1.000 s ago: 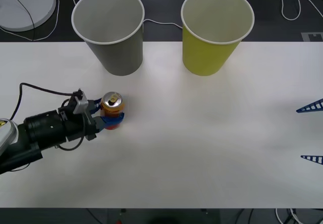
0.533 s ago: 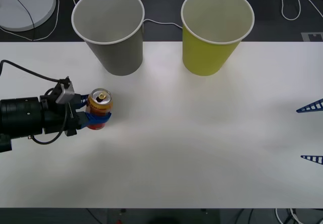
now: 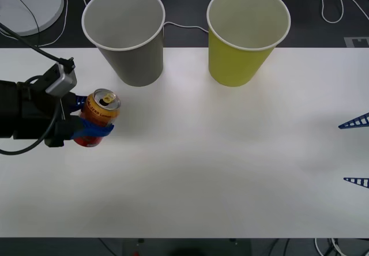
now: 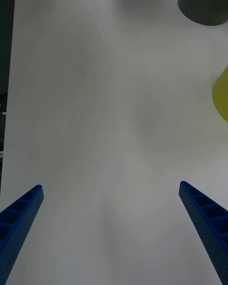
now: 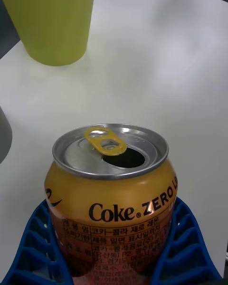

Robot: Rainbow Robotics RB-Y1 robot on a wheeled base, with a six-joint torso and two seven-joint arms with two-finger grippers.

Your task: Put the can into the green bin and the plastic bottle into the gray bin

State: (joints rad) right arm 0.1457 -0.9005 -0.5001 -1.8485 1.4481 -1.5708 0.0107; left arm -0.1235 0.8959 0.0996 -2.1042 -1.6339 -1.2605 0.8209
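My left gripper is shut on the can, an orange and red drink can with a gold pull tab, held slightly tilted at the table's left side. In the left wrist view the can sits between the blue fingers. The gray bin stands just behind and to the right of the can, with the green bin further right. My right gripper waits open at the right edge, its fingers wide apart over bare table. The plastic bottle is out of view.
The white table stretches wide between the two arms. A round white disc and white cables lie on the dark floor behind the table. Parts of the gray bin and the green bin appear in the right wrist view.
My left gripper has drawn back to the left with the can in it. The can looks larger and more tilted, lifted off the table. The right arm has not moved.
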